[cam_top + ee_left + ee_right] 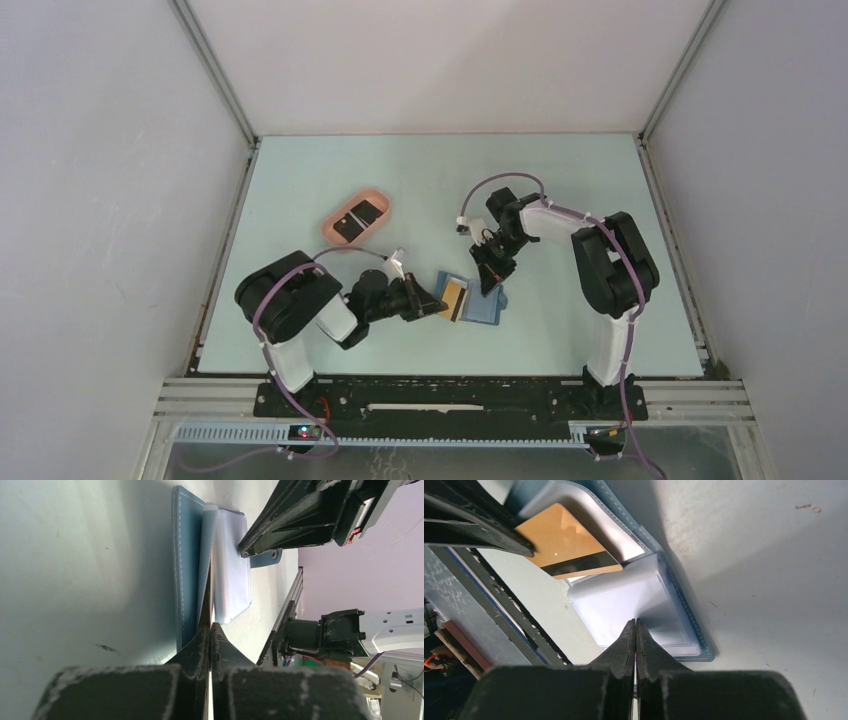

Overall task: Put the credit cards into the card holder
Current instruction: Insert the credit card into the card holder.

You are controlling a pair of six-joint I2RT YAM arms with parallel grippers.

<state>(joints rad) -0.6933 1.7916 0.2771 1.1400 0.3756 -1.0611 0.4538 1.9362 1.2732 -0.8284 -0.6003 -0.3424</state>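
Left gripper (210,628) on dark-striped orange-tan card (565,541)

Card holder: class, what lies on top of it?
An orange card with a dark stripe, held by the left gripper, lies over it; whatever is beneath the card is covered.

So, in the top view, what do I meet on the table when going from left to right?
Pink tray → left gripper → orange card → right gripper. The card holder overlaps the last two.

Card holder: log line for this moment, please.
left claw shut on orange card | card over open card holder | right claw shut, tips on its pocket
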